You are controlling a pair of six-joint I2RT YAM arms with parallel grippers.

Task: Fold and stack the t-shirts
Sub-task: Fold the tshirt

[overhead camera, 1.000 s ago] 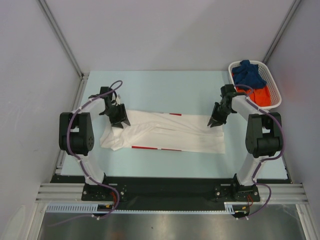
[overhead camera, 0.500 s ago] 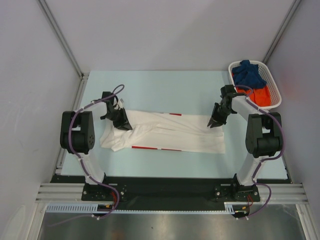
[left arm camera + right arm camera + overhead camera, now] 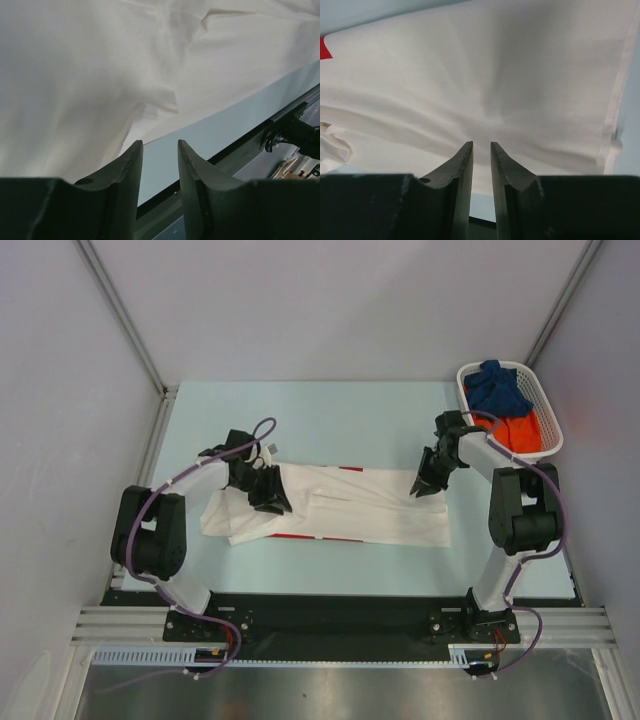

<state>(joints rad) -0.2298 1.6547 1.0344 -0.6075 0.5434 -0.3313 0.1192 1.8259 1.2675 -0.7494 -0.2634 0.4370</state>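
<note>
A white t-shirt point(image 3: 360, 510) with red print edges lies folded into a long band across the middle of the table. My left gripper point(image 3: 272, 500) hovers over its left part. In the left wrist view point(image 3: 159, 142) the jaws stand apart, with bare table showing between them and the cloth point(image 3: 100, 75) just beyond the tips. My right gripper point(image 3: 425, 485) is at the shirt's far right corner. In the right wrist view point(image 3: 481, 143) the jaws are nearly closed, and creases in the cloth point(image 3: 485, 75) run into the tips. A dark blue shirt point(image 3: 497, 385) and an orange one point(image 3: 520, 430) lie in the basket.
The white lattice basket point(image 3: 556, 440) stands at the far right corner of the table, close behind my right arm. Grey walls and frame posts close in the table at left, right and back. The black base rail runs along the near edge.
My left gripper has swung right and nearer, from the shirt's far left corner to over its left part. The right gripper has shifted only slightly.
</note>
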